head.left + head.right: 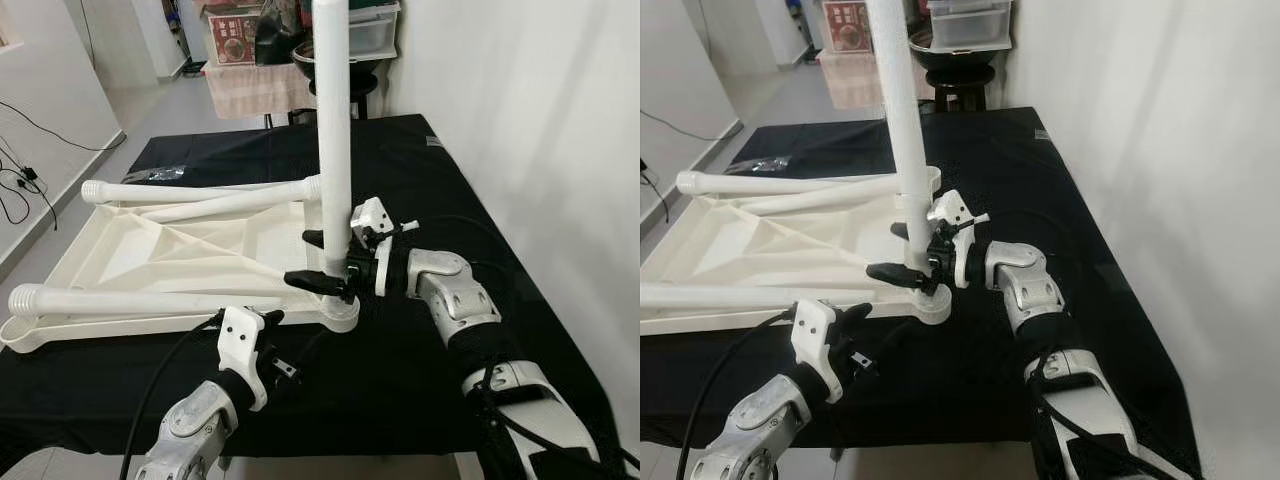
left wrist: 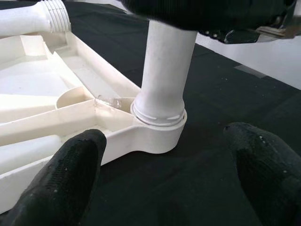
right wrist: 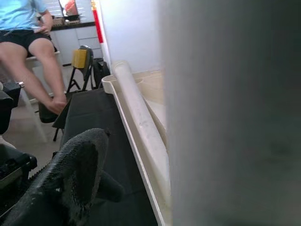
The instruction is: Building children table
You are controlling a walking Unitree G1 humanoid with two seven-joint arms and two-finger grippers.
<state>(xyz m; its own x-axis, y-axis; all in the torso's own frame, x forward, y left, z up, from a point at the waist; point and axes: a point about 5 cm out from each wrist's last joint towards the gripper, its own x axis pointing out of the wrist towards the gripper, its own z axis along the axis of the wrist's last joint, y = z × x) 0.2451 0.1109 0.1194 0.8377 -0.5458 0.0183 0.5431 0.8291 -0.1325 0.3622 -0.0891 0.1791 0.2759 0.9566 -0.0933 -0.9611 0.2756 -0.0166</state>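
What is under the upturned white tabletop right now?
The tabletop lies on a black cloth that covers the work table. Three loose legs rest on top of it. The right gripper is open around the upright leg. Whatever lies beneath the cloth is hidden.

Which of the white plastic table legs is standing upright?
The white plastic leg in the corner socket nearest the robot, between the right pincer's open fingers. The other white legs lie flat on the upturned white tabletop.
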